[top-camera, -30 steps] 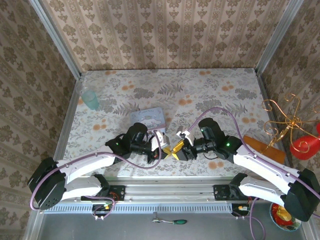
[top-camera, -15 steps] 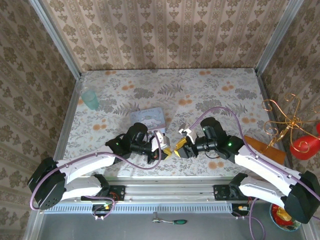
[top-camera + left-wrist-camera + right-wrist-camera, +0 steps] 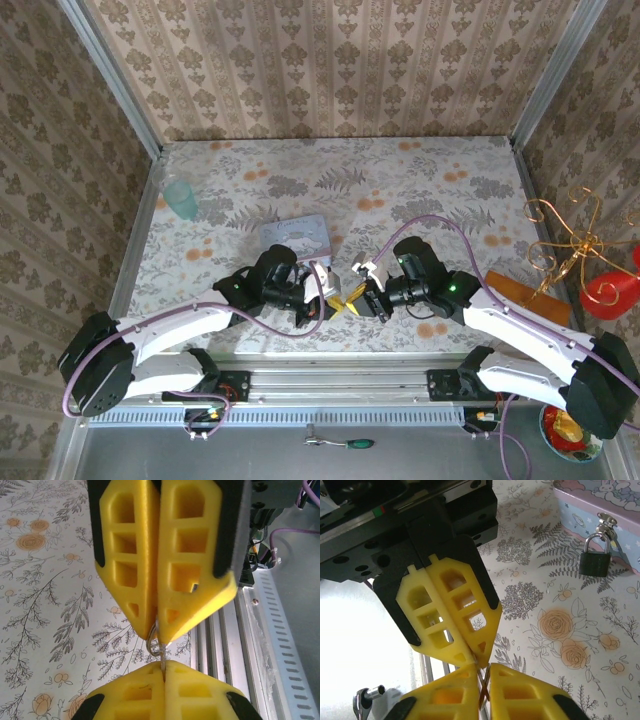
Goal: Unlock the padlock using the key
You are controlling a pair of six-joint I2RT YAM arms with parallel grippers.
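Well, both hands are tip to tip just on the near side of the pale blue rectangular box [image 3: 620, 505], a little towards its right corner. The left hand [image 3: 159, 625] has its yellow ribbed fingers pressed together, and a small silvery metal key [image 3: 161, 655] on a thin ring pokes out from between the tips. The right hand [image 3: 482, 672] faces it with its own yellow fingers still closing around the other end of the key, so the key is pinched only by the left hand, seen edge-on. The two sets of fingertips are almost touching.

The tiny dark padlock [image 3: 594, 564] with its silvery shackle hangs from the metal hasp [image 3: 606, 522] on the box's near wall, its body lying against the flowered desk [image 3: 420, 180], apart from both hands.

Room is tight between the box and the aluminium rail [image 3: 340, 385] along the desk's near edge; the hands sit in that strip. Beyond the box a wide stretch of flowered surface runs to the papered back wall. A teal glass tumbler [image 3: 181, 197] stands well apart from the box, off past its far left corner, close to the desk's left edge.
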